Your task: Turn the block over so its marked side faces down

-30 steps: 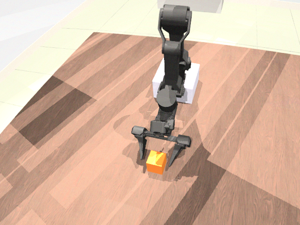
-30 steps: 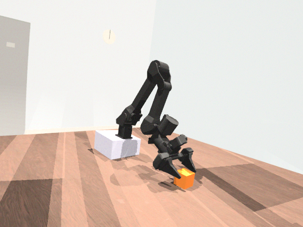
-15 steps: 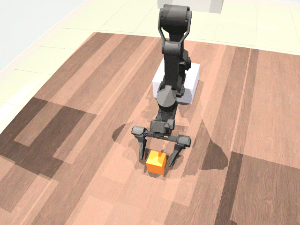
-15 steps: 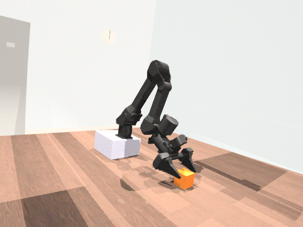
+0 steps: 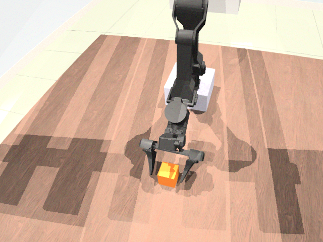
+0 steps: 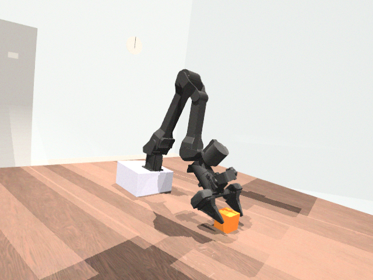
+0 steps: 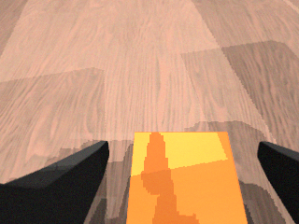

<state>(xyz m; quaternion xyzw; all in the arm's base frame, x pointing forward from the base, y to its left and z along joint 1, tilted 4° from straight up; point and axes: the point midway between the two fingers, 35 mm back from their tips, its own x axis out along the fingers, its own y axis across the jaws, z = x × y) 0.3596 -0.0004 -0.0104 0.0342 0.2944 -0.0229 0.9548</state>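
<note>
The orange block (image 5: 168, 179) (image 6: 228, 224) (image 7: 201, 196) sits flat and level on the wooden table (image 5: 166, 219) (image 6: 301, 249) (image 7: 135, 70). Its top and the sides that show are plain orange, with patches of light and shadow on the top. No mark shows on them; the underside and the side towards the arm are hidden. My gripper (image 5: 166, 178) (image 6: 232, 219) (image 7: 180, 147) is open and holds nothing. Its fingers stand on either side of the block, with a gap on each side in the wrist view.
The arm's white base box (image 5: 208, 78) (image 6: 126, 179) stands behind the block. Dark shadows of the arm and other shapes lie across the table. A pale floor shows beyond the table's far edge in the top view.
</note>
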